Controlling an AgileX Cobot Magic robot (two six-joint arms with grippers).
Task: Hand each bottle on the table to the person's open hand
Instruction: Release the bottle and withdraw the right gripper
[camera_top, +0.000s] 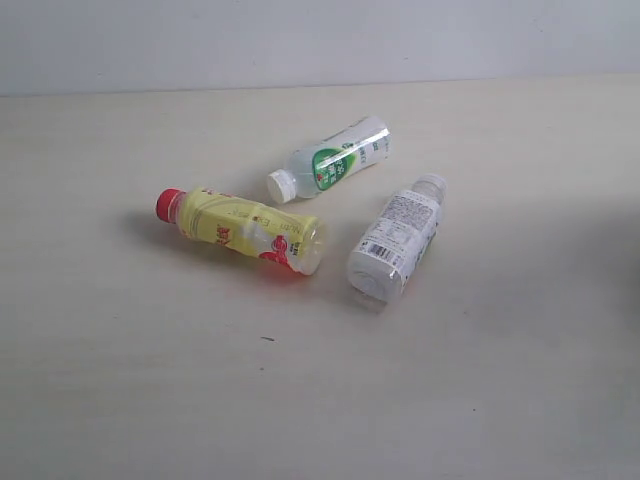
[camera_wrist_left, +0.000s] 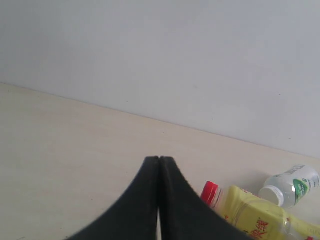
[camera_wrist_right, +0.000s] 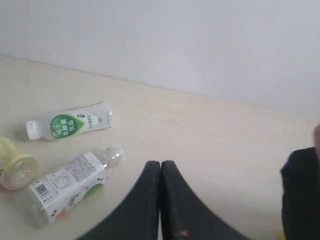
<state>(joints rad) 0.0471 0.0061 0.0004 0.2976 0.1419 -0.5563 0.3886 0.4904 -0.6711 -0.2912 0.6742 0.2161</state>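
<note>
Three bottles lie on their sides mid-table: yellow-labelled, red-capped bottle; green-white-labelled bottle behind it; white-labelled bottle to the right, none touching. Left gripper: fingers pressed together, empty. Right gripper: same.

We count three plastic bottles lying on one table: one yellow-labelled bottle at the left, one green-and-white-labelled bottle at the far side, and one white-labelled bottle at the right. Caps by colour: one red cap and one white cap; the third closure is too pale for us to class. We count two grippers, the left gripper and the right gripper, one per wrist view. One dark speck marks the near tabletop.
</note>
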